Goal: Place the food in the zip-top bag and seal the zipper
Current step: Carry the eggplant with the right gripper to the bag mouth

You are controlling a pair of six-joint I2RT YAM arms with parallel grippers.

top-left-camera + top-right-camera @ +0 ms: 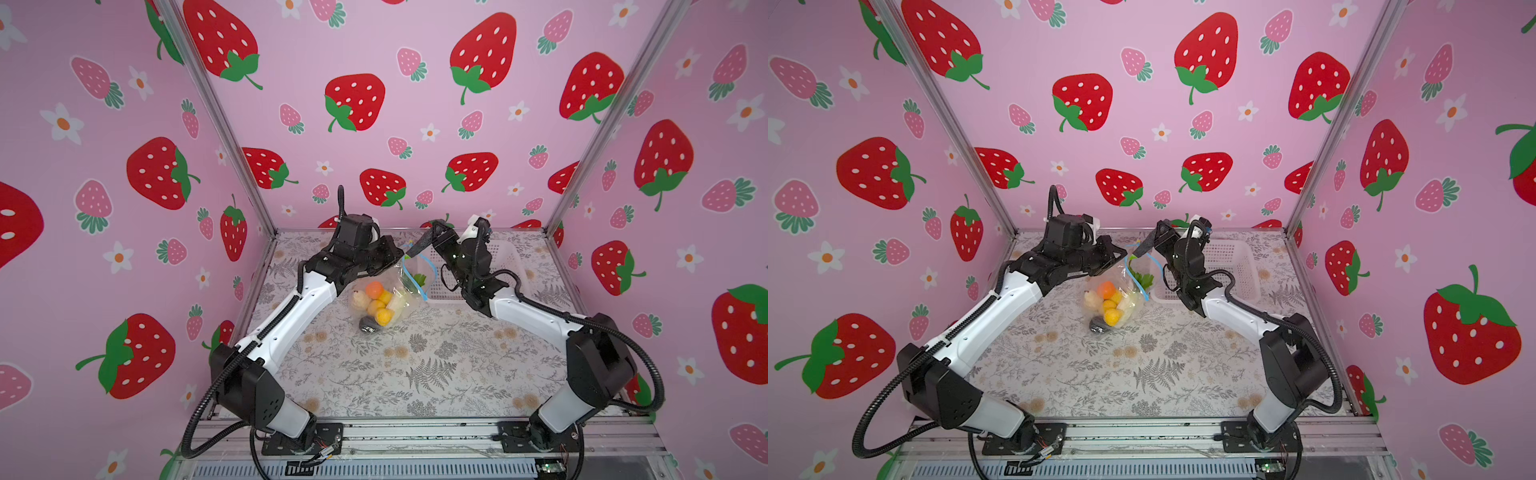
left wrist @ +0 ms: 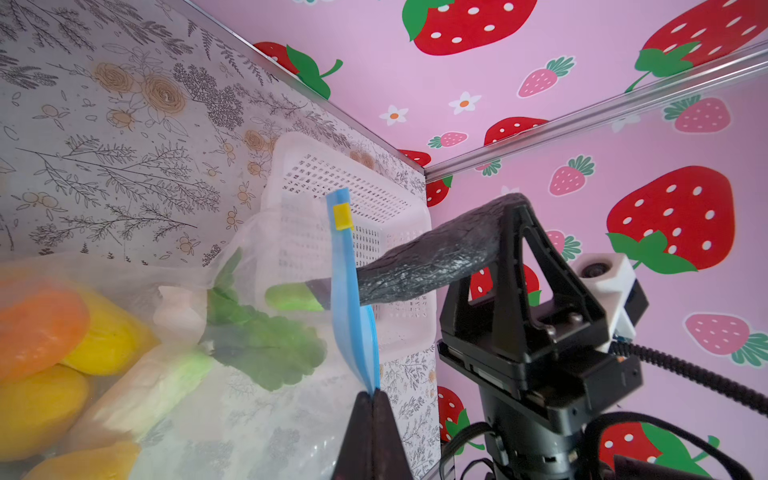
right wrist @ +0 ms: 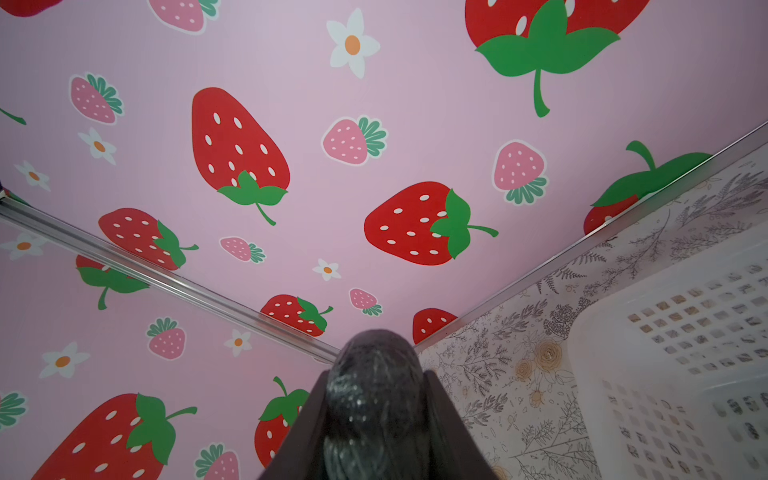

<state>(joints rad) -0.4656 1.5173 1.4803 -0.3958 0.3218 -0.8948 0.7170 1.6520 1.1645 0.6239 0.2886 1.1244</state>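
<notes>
Closed tight, the jaws of the left gripper (image 2: 373, 394) pinch the thin light blue zipper strip (image 2: 345, 286) of the crinkly transparent zip-top bag (image 2: 257, 415). From that pinch we see the strip run up to a small yellow slider tab (image 2: 343, 216). Jaws of the right gripper (image 3: 376, 374) stand partly apart and clamp one end of the long dark grey-black toy vegetable (image 2: 424, 257), one finger on each side of it. We take the white perforated plastic basket (image 1: 505, 257) as our landmark. It sits on the grey floral tablecloth (image 1: 415, 365), and the bag hangs just beside it, on the side nearer the left arm, with the blue strip uppermost and facing the basket. The bag's mouth is not sealed: the strip bows open into a loop beside the basket, and the free end of the dark vegetable crosses the strip and pokes into that mouth. The right gripper hovers over the basket's edge nearest the bag. Inside the bag, a flat green leafy piece (image 2: 266, 353) lies closest to the basket. Farther from the basket we see a round orange piece (image 1: 374, 289), a yellow piece (image 1: 383, 316) and a cream-white piece (image 1: 360, 298). Lowest, and farthest from the basket, is a small dark grey piece (image 1: 368, 324). The bag's sagging bottom seems to rest on the tablecloth, though we cannot be sure it touches.
</notes>
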